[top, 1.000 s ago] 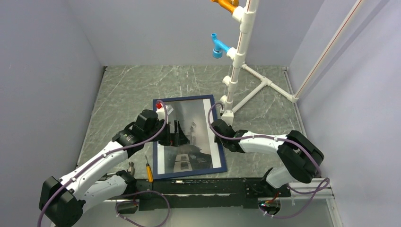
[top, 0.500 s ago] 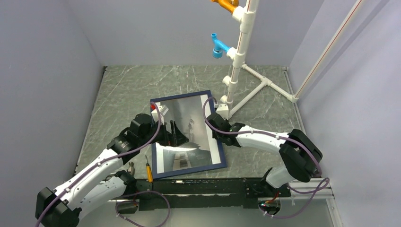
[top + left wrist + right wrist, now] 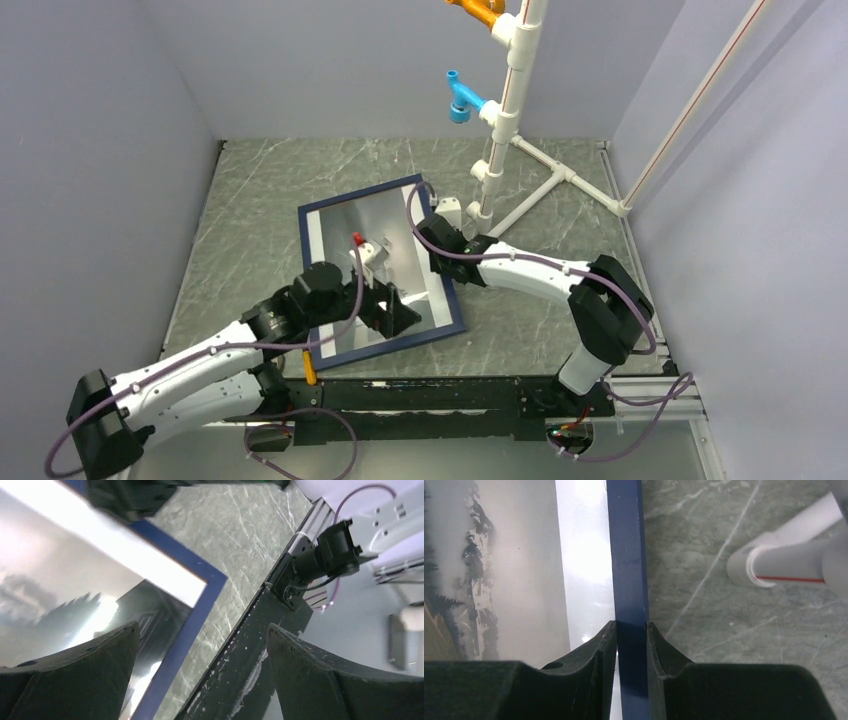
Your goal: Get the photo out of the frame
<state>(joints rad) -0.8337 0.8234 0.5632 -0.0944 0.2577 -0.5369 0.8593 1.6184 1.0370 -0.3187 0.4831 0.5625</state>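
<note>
Marbled table [image 3: 250, 190] carries the frame [image 3: 360, 193] mid-scene, photo [image 3: 345, 215] inside, right gripper [image 3: 630, 627] pinching its right rail, left gripper [image 3: 202, 627] wide above the near corner; repositioning step, next probably needs access to the back.

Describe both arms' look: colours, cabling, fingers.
The left arm and right arm have white links, bulky black joints and a loose purple cable running along each. Fingers are matte black, broad, curved and lightly scuffed.
</note>
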